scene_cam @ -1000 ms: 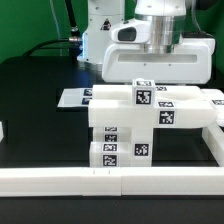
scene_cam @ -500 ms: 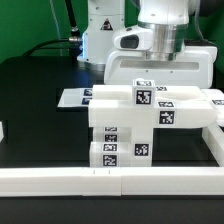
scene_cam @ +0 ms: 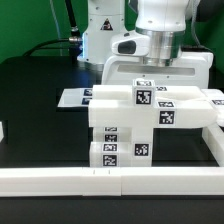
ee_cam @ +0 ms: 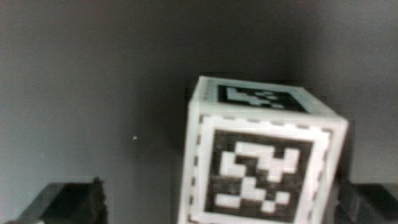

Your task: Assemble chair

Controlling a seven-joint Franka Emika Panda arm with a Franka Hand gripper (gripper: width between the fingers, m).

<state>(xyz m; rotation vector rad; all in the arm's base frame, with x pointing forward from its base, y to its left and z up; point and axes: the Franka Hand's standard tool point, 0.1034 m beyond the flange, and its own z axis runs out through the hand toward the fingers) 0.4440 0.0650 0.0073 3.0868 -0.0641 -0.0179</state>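
Jaws fully spread, holding nothing, above the chair (scene_cam: 150, 118). Better to centre the gripper (ee_cam: 214, 200) over the tagged block (ee_cam: 267, 150), then lower straight.

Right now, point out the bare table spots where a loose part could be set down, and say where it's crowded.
Bare black table lies on the exterior view's left, bordered by the marker board, the chair assembly and the front white rail. A smaller dark patch sits right of the chair, inside the rail's corner. It's crowded at the centre, under the gripper.
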